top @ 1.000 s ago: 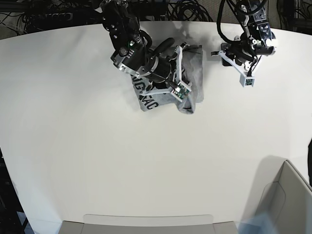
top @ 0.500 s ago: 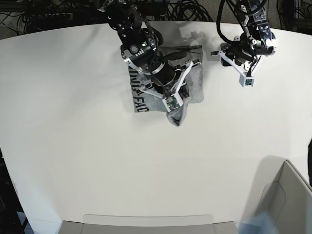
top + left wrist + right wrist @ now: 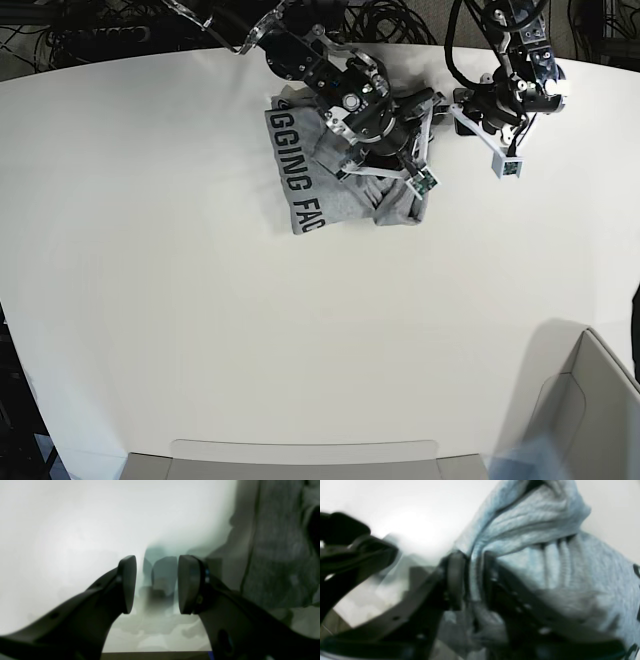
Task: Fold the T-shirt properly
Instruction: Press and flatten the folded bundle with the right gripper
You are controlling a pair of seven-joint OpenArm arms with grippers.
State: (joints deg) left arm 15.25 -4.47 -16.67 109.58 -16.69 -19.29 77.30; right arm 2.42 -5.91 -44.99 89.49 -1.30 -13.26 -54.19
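A T-shirt point(image 3: 520, 542) fold sits between the right jaws (grip unclear); left jaws gape empty.

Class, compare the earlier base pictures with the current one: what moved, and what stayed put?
The right pincer shifted a little toward the left pincer, dragging T-shirt fabric with it; cloth sits between its fingers. More lettering now shows. The left pincer stayed open beside the shirt.

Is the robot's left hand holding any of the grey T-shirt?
No: in the left wrist view the left gripper has only bare white table between its open jaws, and the T-shirt lies off to the side.
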